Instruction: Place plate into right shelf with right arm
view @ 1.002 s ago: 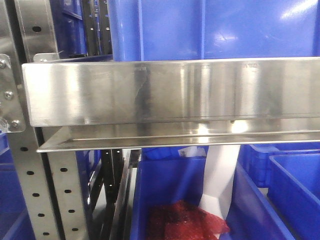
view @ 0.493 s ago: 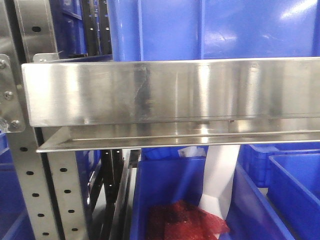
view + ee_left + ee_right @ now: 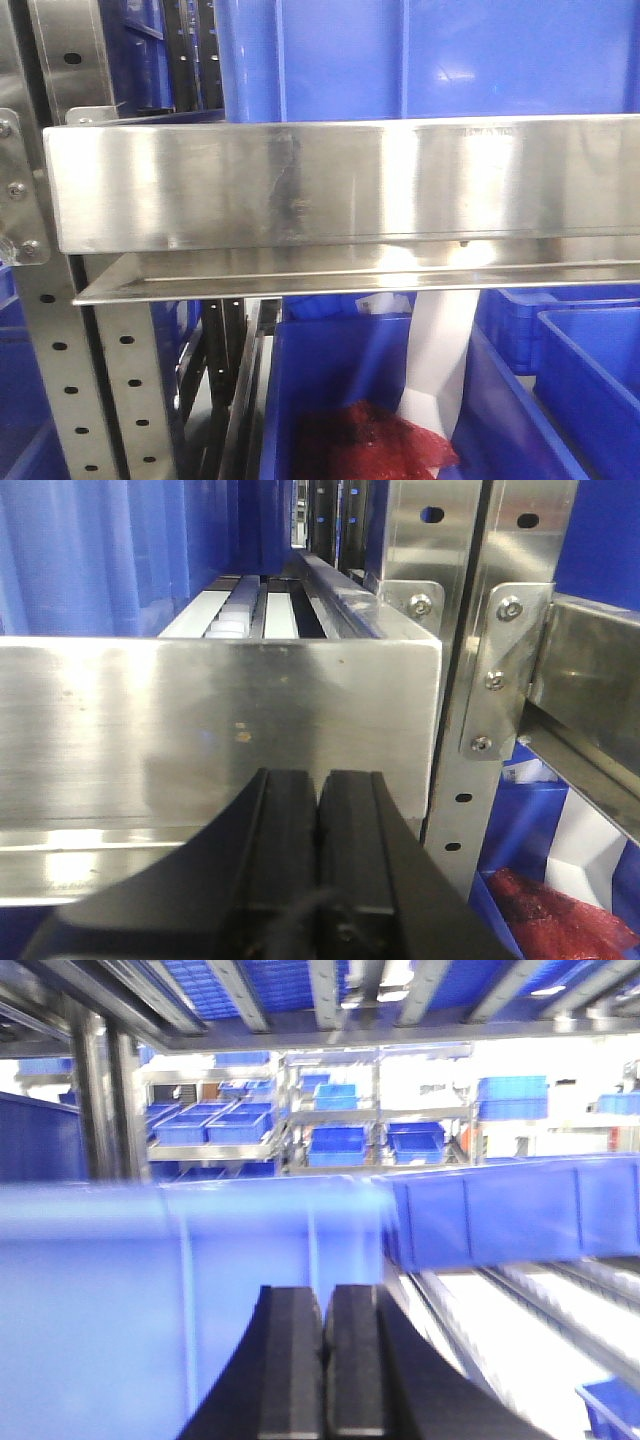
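The plate shows in no view. The right shelf's wide brushed steel front lip [image 3: 340, 185] fills the front view, close up. My right gripper [image 3: 325, 1295] is shut, its black fingers pressed together with nothing between them. It points at a blurred blue bin [image 3: 180, 1290] inside the rack. My left gripper [image 3: 320, 780] is also shut and holds nothing. It sits just in front of a steel lip [image 3: 200, 730], next to a perforated upright [image 3: 470, 730].
A large blue bin [image 3: 420, 60] stands on the shelf above the lip. Below it, another blue bin holds a red mesh bag [image 3: 370, 445] and white paper [image 3: 440, 360]. A perforated upright [image 3: 60, 350] stands at the left. White roller tracks [image 3: 520, 1330] run right of my right gripper.
Only the bright reflections on the steel lip shift a little. Nothing else in the front view moves.
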